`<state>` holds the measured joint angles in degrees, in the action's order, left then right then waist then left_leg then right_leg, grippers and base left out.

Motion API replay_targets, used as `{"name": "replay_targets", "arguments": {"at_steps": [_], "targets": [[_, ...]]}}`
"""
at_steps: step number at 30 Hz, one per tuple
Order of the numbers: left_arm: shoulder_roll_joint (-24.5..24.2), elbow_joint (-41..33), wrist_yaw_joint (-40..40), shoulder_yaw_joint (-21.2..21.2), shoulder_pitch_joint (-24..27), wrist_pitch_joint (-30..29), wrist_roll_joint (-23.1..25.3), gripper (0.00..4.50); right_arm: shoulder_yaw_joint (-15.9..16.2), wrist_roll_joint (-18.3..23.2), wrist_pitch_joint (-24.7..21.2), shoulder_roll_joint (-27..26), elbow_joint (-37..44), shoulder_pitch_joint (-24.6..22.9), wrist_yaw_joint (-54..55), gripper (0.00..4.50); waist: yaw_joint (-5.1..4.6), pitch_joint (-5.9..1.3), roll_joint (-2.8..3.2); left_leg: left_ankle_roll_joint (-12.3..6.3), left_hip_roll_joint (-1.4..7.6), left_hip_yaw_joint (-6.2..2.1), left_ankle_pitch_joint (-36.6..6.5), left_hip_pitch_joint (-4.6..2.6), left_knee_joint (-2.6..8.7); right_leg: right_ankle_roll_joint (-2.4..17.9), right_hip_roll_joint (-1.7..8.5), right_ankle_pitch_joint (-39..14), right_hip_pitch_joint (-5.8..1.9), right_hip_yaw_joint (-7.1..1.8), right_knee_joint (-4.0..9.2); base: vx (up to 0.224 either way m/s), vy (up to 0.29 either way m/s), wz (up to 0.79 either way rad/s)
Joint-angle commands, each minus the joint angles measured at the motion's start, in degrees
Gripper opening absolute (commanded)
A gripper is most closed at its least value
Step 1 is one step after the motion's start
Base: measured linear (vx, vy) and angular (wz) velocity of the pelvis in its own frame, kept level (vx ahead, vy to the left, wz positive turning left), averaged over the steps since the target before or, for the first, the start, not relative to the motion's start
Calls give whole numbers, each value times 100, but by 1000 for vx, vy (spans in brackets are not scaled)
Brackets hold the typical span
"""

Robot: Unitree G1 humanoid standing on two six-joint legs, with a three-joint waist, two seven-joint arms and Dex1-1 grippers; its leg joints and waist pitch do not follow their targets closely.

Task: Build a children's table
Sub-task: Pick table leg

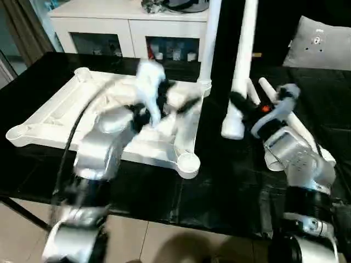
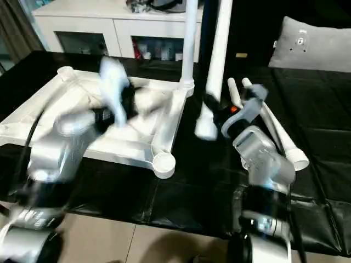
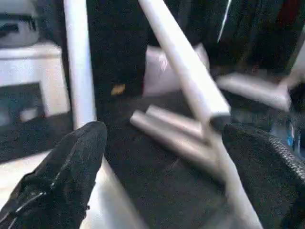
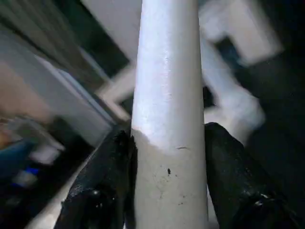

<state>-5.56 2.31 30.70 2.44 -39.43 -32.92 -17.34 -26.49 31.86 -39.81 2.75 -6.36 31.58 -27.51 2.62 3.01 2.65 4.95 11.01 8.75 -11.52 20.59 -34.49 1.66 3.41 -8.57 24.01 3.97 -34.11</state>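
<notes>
The children's table top (image 1: 55, 118) lies upside down on the black table, ribbed side up. One white leg (image 1: 208, 44) stands upright in its far right corner socket. To the right of that corner, my right gripper (image 1: 241, 105) is shut on a second leg (image 4: 169, 95) and holds it nearly upright, with the thick end (image 1: 233, 129) well above the black surface. Two more legs (image 1: 274, 98) lie flat behind my right hand. My left gripper (image 3: 167, 152) hovers open over the right side of the table top, nothing between its fingers (image 3: 71, 171).
A white cabinet with glass doors (image 1: 126, 33) stands behind the black table (image 1: 219, 186). A grey cushion (image 1: 318, 44) sits at the back right. The near right corner socket (image 1: 188, 163) of the table top lies close to the black table's front edge, with tiled floor below.
</notes>
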Motion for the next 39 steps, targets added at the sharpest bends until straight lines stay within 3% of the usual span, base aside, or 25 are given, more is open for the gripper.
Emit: {"name": "replay_targets", "arguments": {"at_steps": [1, 2, 4, 10, 16, 17, 21, 24, 26, 27, 28, 30, 35, 39], "targets": [[92, 5, -131, 272, -115, -223, -332, 450, 52, 442, -184, -17, 378, -19, -329, 187, 63, -440, -84, -511, 38, 51, -301, 68, 307, 978, 317, -1350, -442, -189, 396, 0, 0, 0], [197, 7, -154, 364, -178, -305, -483, 450, 78, 649, -321, -15, 489, -64, -454, 187, 68, -439, -119, -533, 29, 58, -323, 61, 308, 947, 317, -1457, -445, -187, 404, 0, 0, 0], [358, -29, -189, 504, -260, -471, -774, 450, 210, 876, -428, 8, 698, -151, -781, 187, 107, -426, -122, -559, 21, 69, -365, 58, 304, 835, 322, -1791, -428, -178, 454, 0, 0, 0], [699, -168, -321, 803, -428, -915, -1507, 450, 550, 1230, -557, 99, 1002, -373, -1324, 187, 157, -408, -136, -470, 35, 61, -441, 54, 328, 674, 322, -2145, -395, -172, 499, 0, 0, 0], [820, -321, -358, 918, -476, -1287, -1975, 450, 1047, 936, -436, 232, 1136, -555, -1426, 186, 229, -410, -145, -383, 41, 50, -375, 69, 334, 472, 330, -2267, -388, -175, 505, 0, 0, 0], [820, -321, -358, 918, -476, -1287, -1975, 450, 1047, 936, -436, 232, 1136, -555, -1426, 186, 227, -407, -153, -383, 38, 53, -374, 71, 335, 454, 325, -2258, -385, -177, 510, 0, 0, 0], [718, -334, -397, 675, -406, -1293, -1762, 450, 1563, 434, -74, 371, 1241, -676, -1431, 186, 252, -405, -138, -360, 41, 49, -388, 62, 336, 314, 322, -2333, -364, -178, 532, 0, 0, 0], [567, -164, -665, 198, -308, -930, -1053, 450, 2242, -466, 813, 413, 1225, -791, -1249, 186, 253, -414, -137, -310, 65, 18, -366, 81, 353, 224, 336, -2237, -370, -178, 508, 0, 0, 0], [551, -63, -892, 47, -282, -694, -750, 450, 2461, -894, 1425, 354, 1111, -796, -1121, 186, 236, -411, -143, -257, 42, 37, -422, 78, 342, 164, 337, -2304, -359, -179, 522, 0, 0, 0], [613, -19, -1032, 95, -292, -647, -721, 427, 2533, -1132, 1717, 338, 1010, -779, -980, 186, 234, -406, -143, -262, 44, 36, -451, 85, 343, 169, 342, -2333, -360, -182, 523, 0, 0, 0], [913, 114, -1553, 332, -340, -463, -675, 414, 2740, -1815, 2617, 288, 708, -741, -597, 186, 222, -405, -162, -225, 50, 43, -444, 105, 333, 210, 347, -2311, -347, -179, 523, 0, 0, 0], [1071, 162, -1767, 448, -360, -353, -674, 404, 2817, -2161, 3100, 265, 552, -723, -362, 186, 223, -404, -168, -216, 29, 44, -458, 101, 328, 241, 345, -2296, -364, -170, 528, 0, 0, 0], [1455, 267, -2382, 664, -345, -126, -663, 404, 3086, -2885, 4272, 332, 225, -784, 107, 186, 215, -420, -177, -406, 47, 36, -397, 115, 320, 416, 324, -1807, -377, -179, 467, 0, 0, 0], [1518, 339, -2435, 602, -292, 7, -588, 404, 3132, -3207, 4783, 332, -42, -803, 442, 186, 197, -427, -189, -523, 35, 47, -369, 109, 312, 493, 315, -1687, -381, -188, 451, 0, 0, 0]]}}
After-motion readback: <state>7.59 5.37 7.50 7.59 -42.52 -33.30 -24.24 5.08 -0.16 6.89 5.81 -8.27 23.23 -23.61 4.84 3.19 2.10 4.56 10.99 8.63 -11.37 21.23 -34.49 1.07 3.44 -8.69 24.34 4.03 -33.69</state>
